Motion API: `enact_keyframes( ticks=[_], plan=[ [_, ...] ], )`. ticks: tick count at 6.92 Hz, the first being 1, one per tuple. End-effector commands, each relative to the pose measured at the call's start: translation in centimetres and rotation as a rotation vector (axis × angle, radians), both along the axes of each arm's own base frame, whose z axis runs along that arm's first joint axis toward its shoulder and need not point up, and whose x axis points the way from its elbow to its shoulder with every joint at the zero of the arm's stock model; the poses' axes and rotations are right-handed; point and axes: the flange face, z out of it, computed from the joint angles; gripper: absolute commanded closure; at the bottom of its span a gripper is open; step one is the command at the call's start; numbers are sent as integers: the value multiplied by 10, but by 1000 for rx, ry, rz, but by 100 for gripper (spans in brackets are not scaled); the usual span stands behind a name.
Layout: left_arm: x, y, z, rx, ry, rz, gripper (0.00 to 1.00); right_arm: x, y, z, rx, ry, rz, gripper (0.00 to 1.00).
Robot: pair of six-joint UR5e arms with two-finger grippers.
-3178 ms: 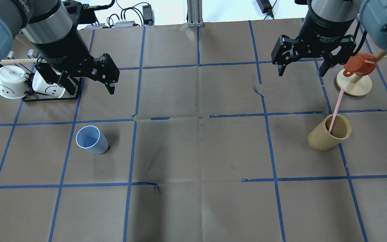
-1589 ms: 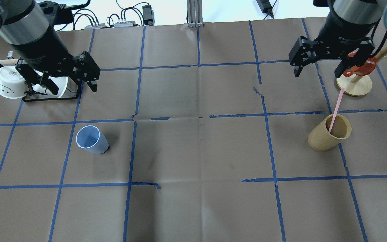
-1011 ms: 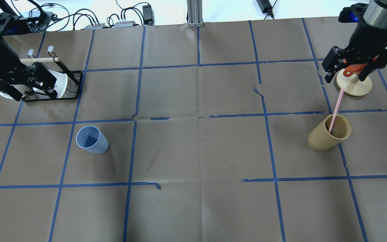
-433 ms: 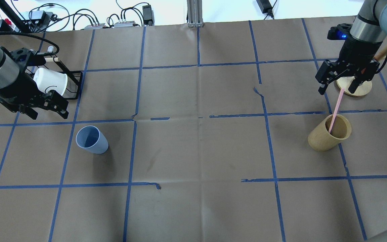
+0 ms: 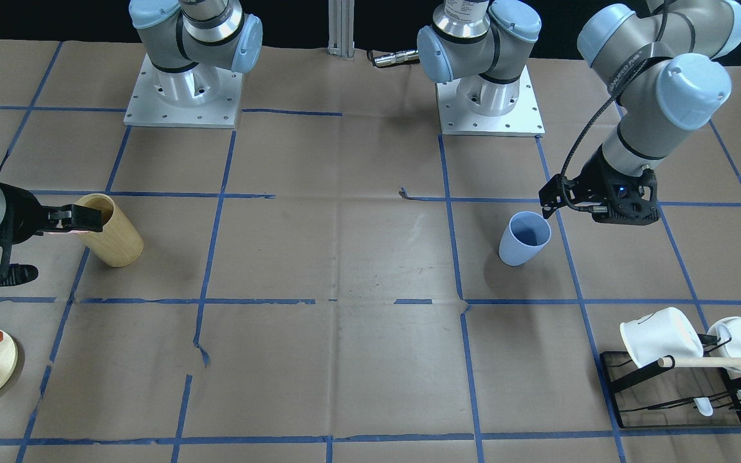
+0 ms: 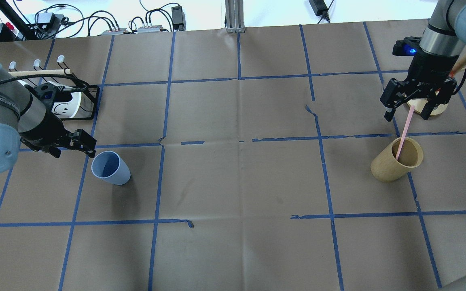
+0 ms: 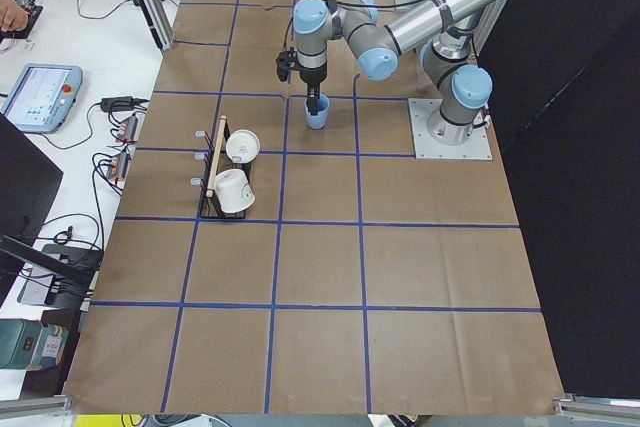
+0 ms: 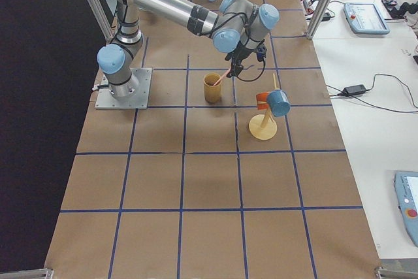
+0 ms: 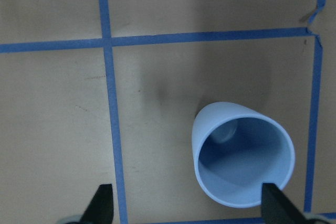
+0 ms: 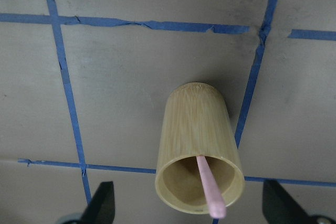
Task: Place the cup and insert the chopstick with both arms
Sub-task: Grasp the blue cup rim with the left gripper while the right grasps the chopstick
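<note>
Now, from across the table, the left gripper (image 5: 592,209) hovers just beside the upright cup (image 5: 523,239). Overhead, the right gripper (image 6: 407,110) hangs spread wide above the chopstick (image 6: 403,135), which leans in the wooden holder (image 6: 390,167) below it. At the left wrist, the jaws gape wide, yet the cup sits off toward one finger; centring before descending looks wise. At the right wrist, the chopstick's top lies between the parted fingers, so a gentle pinch near its top should serve.
</note>
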Motion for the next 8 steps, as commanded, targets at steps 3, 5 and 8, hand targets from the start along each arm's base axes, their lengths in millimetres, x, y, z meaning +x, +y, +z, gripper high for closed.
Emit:
enact_keyframes(
  ticks=[3,5,8],
  plan=[
    [-3,7,-52,35,11,1,2,-3,-5,2,-11,20,-28,8],
    [-2,5,-59,45,13,4,44,-3,-6,0,-8,25,-46,13],
    [-1,2,-58,32,11,24,77,-3,-3,-6,13,26,-43,33]
  ],
)
